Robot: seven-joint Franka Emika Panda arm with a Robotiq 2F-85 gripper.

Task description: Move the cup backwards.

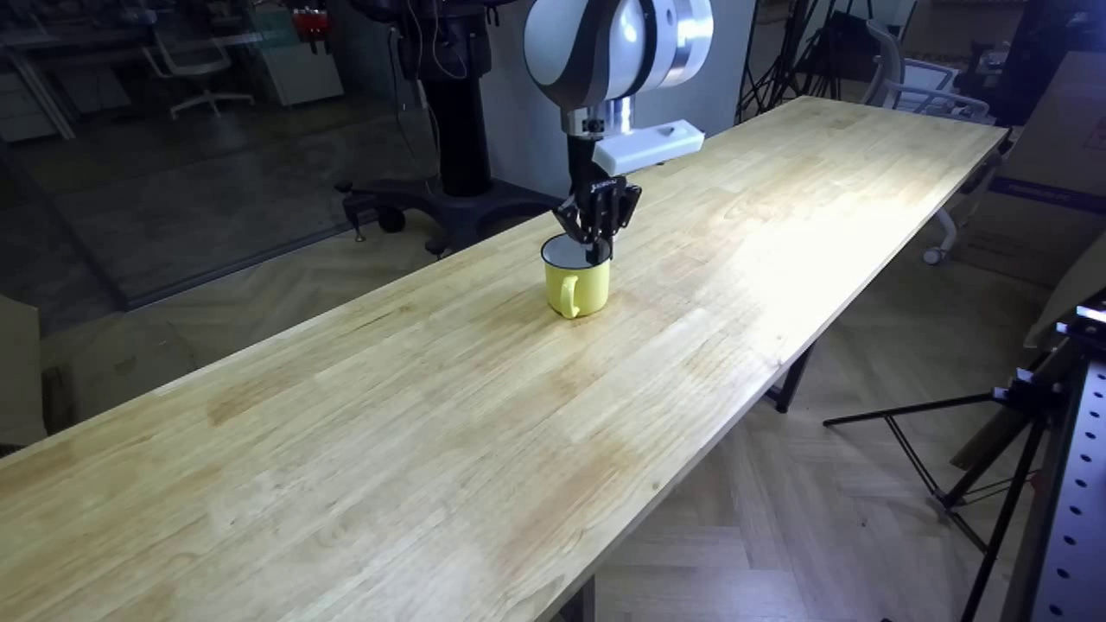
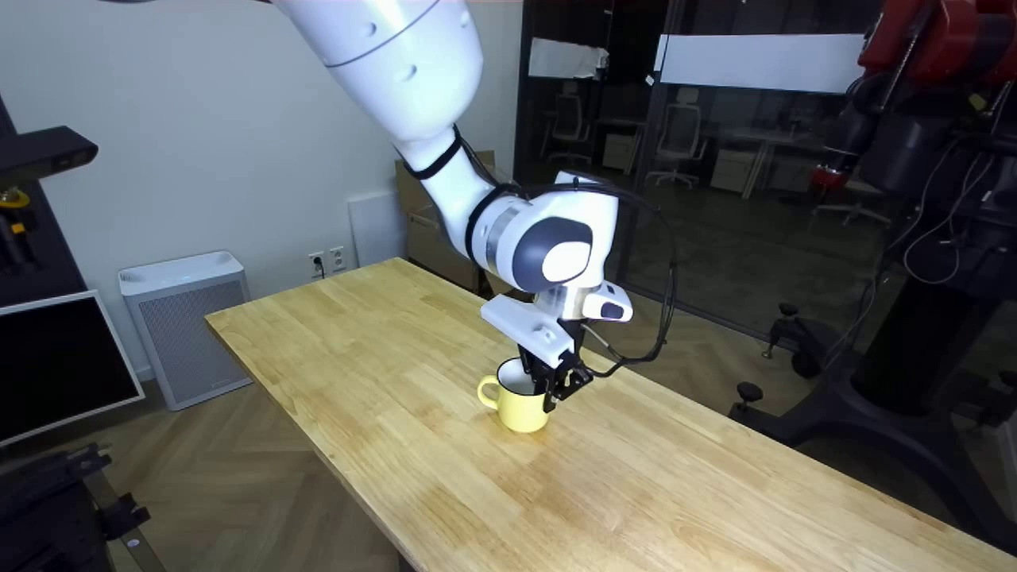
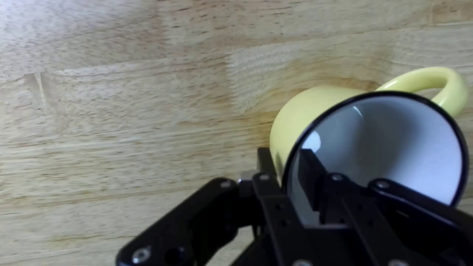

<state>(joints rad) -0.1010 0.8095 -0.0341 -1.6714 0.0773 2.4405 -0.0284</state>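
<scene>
The yellow cup stands upright on the wooden table, white inside with a dark rim. It also shows in an exterior view and in the wrist view. Its handle points away from the gripper's side. My gripper straddles the cup's wall, one finger inside the cup and one outside. A gap shows between the inner finger and the wall, so the fingers are partly open. The outer finger is close to the wall; whether it touches is unclear. In both exterior views the gripper points down at the rim.
The long wooden table has its long edges on both sides of the cup. A black wheeled stand is beyond one long edge. A tripod stands on the floor past the opposite edge. A cable loops beside the wrist.
</scene>
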